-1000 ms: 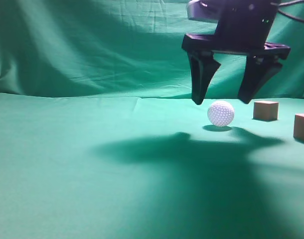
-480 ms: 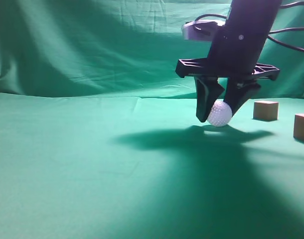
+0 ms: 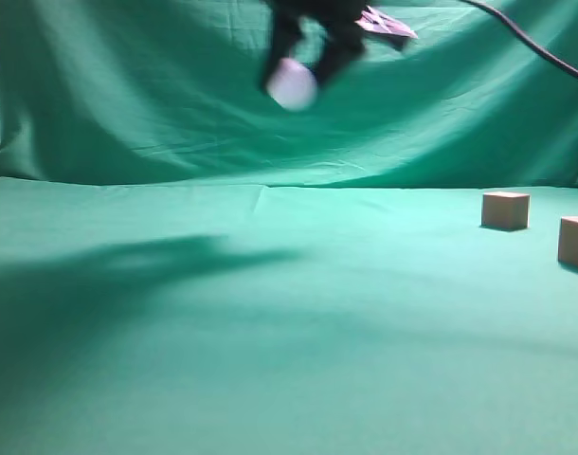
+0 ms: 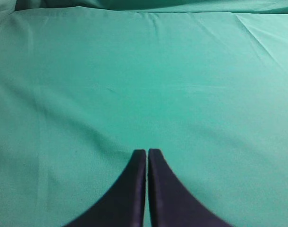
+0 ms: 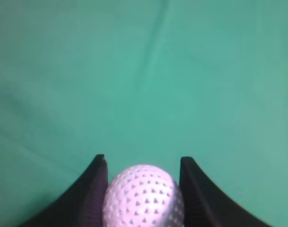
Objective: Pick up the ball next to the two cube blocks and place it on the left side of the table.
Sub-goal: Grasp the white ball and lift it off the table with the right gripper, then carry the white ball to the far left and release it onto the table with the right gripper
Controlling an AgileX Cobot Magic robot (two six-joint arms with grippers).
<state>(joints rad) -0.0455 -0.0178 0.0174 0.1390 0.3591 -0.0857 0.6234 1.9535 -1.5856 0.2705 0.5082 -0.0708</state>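
Ball (image 3: 292, 84) rides high above the table (image 3: 270, 313), pinched between the two fingers of the right gripper (image 5: 143, 163), well apart from the two cube blocks (image 3: 506, 209) at the right. The left gripper (image 4: 147, 152) hangs with its fingers pressed together, holding nothing. Round and dimpled, the ball could squirt from that narrow two-sided grip, or roll off across the cloth if let go too high.
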